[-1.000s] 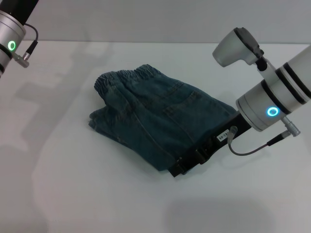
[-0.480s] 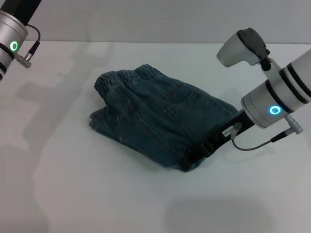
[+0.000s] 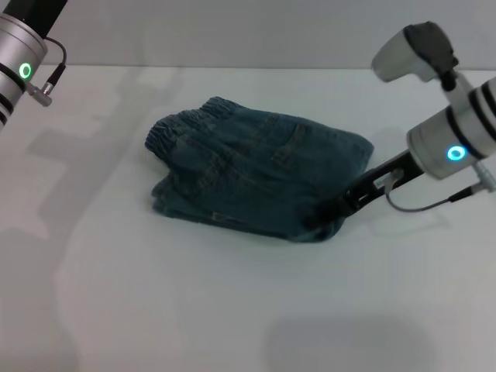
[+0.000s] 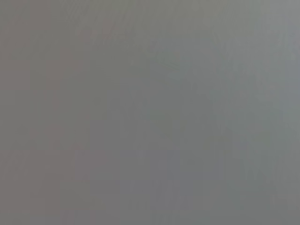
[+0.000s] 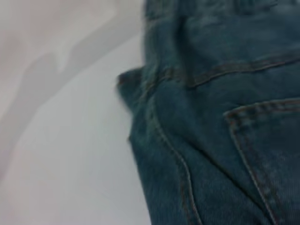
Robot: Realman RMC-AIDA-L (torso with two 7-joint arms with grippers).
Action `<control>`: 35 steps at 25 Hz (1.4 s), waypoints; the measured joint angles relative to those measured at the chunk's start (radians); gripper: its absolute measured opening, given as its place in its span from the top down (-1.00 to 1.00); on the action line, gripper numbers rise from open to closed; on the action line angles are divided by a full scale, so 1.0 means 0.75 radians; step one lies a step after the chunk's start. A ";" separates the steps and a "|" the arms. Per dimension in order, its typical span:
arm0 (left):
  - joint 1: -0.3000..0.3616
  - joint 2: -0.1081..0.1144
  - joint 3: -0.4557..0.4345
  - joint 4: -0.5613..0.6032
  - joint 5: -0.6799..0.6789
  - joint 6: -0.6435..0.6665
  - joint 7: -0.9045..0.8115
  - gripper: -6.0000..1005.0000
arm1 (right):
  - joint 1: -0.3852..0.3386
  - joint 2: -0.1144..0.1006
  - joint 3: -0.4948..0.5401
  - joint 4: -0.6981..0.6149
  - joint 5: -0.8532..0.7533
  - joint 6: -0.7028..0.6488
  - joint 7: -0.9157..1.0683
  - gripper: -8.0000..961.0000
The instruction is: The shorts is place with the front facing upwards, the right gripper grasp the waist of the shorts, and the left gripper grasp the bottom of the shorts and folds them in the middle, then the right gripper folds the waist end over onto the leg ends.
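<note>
The blue-green denim shorts (image 3: 256, 170) lie folded in a thick bundle mid-table. Their gathered waistband (image 3: 186, 124) rests on top at the far-left end. The leg ends are covered by the upper layers, so I cannot make them out. My right gripper (image 3: 333, 211), on the arm with the blue-white ring, reaches in low from the right. Its tip is buried in the bundle's near-right corner. The right wrist view shows denim seams and a pocket of the shorts (image 5: 225, 117). Only the green-ringed wrist of my left arm (image 3: 19, 70) shows, at the far-left top corner.
The white table (image 3: 194, 310) stretches around the bundle, with arm shadows across its left side. A grey cable (image 3: 422, 203) loops from the right wrist. The left wrist view shows only flat grey.
My right arm has pulled back to the right and away from me. The near-right corner of the shorts came along with it, and the bundle turned and bunched up. The left arm barely moved.
</note>
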 joint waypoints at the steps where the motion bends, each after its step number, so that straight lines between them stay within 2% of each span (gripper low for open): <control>1: 0.000 0.000 0.000 0.000 0.000 -0.002 0.000 -0.54 | -0.002 -0.004 0.004 -0.003 0.000 0.003 0.002 0.05; 7: -0.004 0.003 0.000 0.000 0.000 -0.019 0.001 -0.54 | -0.029 -0.046 0.071 -0.075 0.000 0.009 0.025 0.05; 12: -0.003 0.003 -0.001 0.000 0.000 -0.020 0.001 -0.54 | -0.072 -0.050 0.144 -0.165 0.029 -0.050 0.025 0.05; 15: 0.005 0.003 -0.009 0.000 0.000 -0.015 0.001 -0.54 | -0.170 -0.041 0.228 -0.305 0.172 -0.089 -0.039 0.05; 18: 0.018 0.003 -0.011 0.000 -0.009 -0.002 0.004 -0.54 | -0.292 -0.037 0.316 -0.421 0.404 -0.081 -0.177 0.05; 22: 0.040 0.004 -0.012 0.000 -0.039 0.020 0.038 -0.54 | -0.435 -0.034 0.494 -0.415 0.745 0.003 -0.544 0.05; 26: 0.066 0.003 -0.012 -0.008 -0.079 0.066 0.119 -0.54 | -0.532 -0.004 0.637 -0.278 1.037 0.126 -1.085 0.05; 29: 0.083 0.001 -0.012 -0.048 -0.153 0.123 0.241 -0.54 | -0.561 0.014 0.746 -0.100 1.291 0.208 -1.607 0.05; 35: 0.096 0.001 -0.012 -0.128 -0.280 0.154 0.417 -0.54 | -0.540 0.025 0.909 0.231 1.885 0.245 -2.528 0.05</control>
